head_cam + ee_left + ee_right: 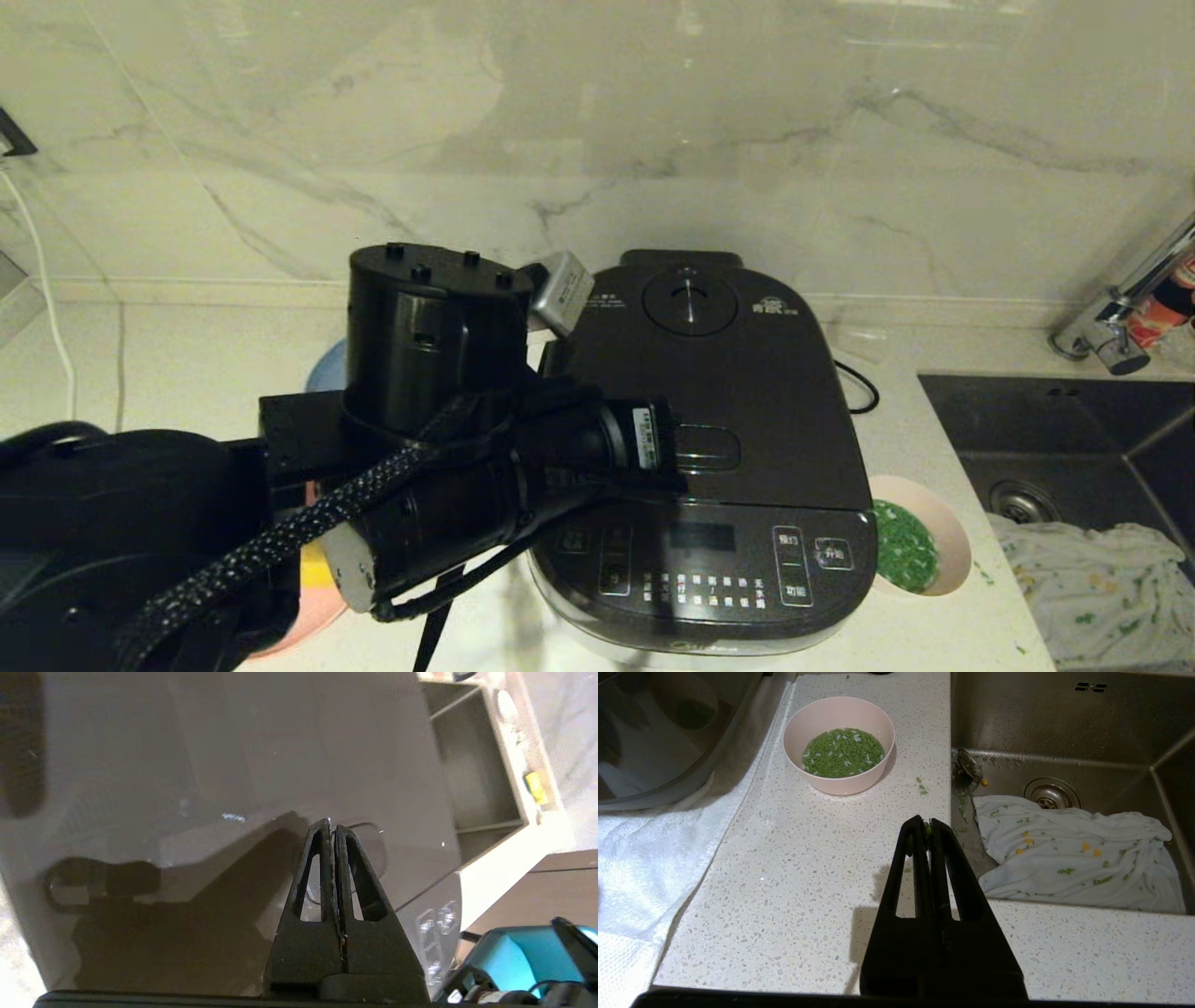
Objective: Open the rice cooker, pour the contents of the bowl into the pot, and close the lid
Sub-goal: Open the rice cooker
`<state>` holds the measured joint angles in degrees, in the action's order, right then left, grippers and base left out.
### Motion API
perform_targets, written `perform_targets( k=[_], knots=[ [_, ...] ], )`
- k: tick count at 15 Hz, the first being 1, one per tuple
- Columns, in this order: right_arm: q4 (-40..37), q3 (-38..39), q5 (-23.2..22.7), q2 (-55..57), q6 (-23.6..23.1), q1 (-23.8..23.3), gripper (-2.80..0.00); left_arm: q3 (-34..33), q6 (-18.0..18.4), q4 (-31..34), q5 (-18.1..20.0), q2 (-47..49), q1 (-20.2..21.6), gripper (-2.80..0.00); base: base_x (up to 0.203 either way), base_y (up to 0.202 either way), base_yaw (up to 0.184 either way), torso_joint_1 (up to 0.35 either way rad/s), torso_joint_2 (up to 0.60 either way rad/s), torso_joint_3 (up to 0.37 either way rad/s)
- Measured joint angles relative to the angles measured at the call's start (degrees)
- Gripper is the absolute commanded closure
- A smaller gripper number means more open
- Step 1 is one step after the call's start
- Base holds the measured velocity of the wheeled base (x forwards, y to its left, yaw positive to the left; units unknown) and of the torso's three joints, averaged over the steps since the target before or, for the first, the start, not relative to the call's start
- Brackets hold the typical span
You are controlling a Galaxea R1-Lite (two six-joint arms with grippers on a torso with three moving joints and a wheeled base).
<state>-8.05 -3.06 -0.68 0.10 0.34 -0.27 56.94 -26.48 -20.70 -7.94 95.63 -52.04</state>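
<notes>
While lid [738, 392] down, white Chinese labels [705, 590] unreadable.

My head camera looks down on the dark grey-black rounded-square rice cooker [719, 448]; left wrist camera hugs its lid (very close); right wrist camera shares the small pale pink round bowl [838, 744].

Right gripper [928, 828] hangs over the speckled counter [808, 868] with its fingers pressed together. The pink bowl [838, 744] sits further out, full of the chopped green contents [842, 752] in water, just beside the rice cooker [654, 737]. A spotted white cloth [1073, 858] lies in the sink [1055, 728].
</notes>
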Motion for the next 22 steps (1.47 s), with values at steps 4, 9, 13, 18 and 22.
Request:
perform_targets(
  k=[4,9,13,18,22],
  knots=[
    [0.0,0.0,0.02,0.0,-0.01,0.0,0.0,-0.19,0.24,-0.54,-0.17,1.48,0.01,0.0,0.0,0.0,0.0,0.0,0.0,0.0],
    [0.0,0.01,0.02,0.0,-0.01,0.02,0.0,0.29,0.44,-0.77,-0.63,2.47,0.17,0.0,0.0,0.0,0.0,0.0,0.0,0.0],
    [0.0,-0.02,0.0,0.0,0.01,0.0,0.0,0.07,1.1,-2.2,-1.08,2.99,0.12,0.0,0.0,0.0,0.0,0.0,0.0,0.0],
    [0.0,-0.02,0.0,0.0,0.01,0.0,0.0,-0.45,1.94,-2.53,-3.38,4.23,0.0,0.0,0.0,0.0,0.0,0.0,0.0,0.0],
    [0.0,-0.02,0.0,0.0,-0.01,0.0,0.0,-0.85,3.05,-2.52,-3.73,4.29,0.01,0.0,0.0,0.0,0.0,0.0,0.0,0.0]
  ],
)
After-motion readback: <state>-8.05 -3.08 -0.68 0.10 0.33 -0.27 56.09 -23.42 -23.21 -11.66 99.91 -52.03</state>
